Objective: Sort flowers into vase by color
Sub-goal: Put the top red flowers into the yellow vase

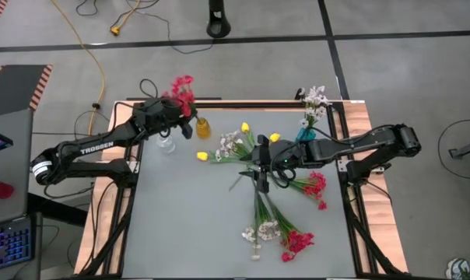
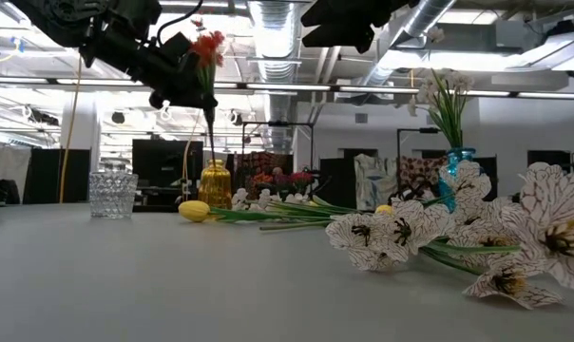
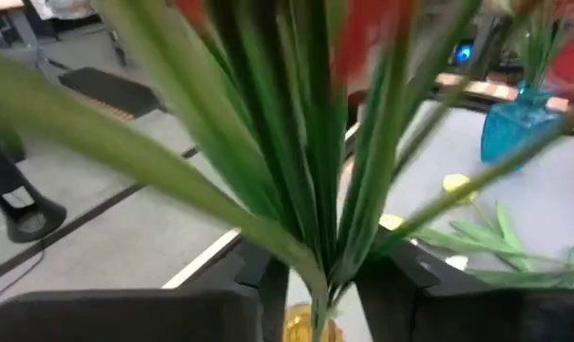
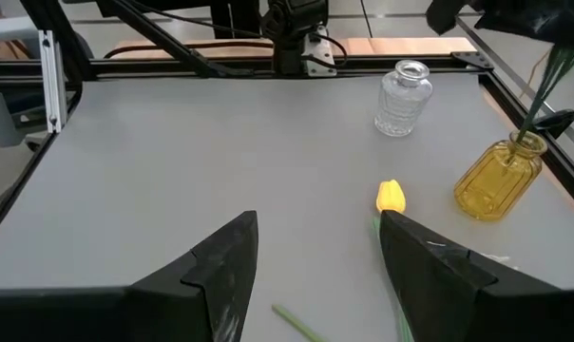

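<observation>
My left gripper (image 1: 184, 123) is opening around a red flower spray (image 1: 182, 92) above the yellow vase (image 1: 203, 127); the stem's lower end stands in the vase's mouth (image 4: 526, 141). My right gripper (image 4: 315, 255) is open and hovers over the table's middle, above loose green stems (image 1: 258, 204). A yellow tulip bud (image 4: 391, 196) lies just beyond its fingers. More yellow buds (image 1: 245, 127), white sprays (image 1: 231, 144) and red sprays (image 1: 317, 187) lie flat on the table. White flowers (image 1: 314, 99) stand in the blue vase (image 1: 306, 134). The clear glass vase (image 1: 166, 144) holds nothing. My left gripper has the red spray's green stem (image 3: 317, 271) loose between its two parted fingers, below the leaves and blossoms. The fingers lie across the stem, coming level from the table's left. The spray stands nearly upright, blossoms (image 2: 206, 46) above the fingers, its lower end in the yellow vase (image 2: 215, 185).
Another red spray (image 1: 297, 241) and a white one (image 1: 262, 232) lie toward the near edge. The table's near left part is bare grey surface (image 1: 188, 218). A raised frame (image 1: 352, 194) runs along the table's sides. The three vases stand along the far edge.
</observation>
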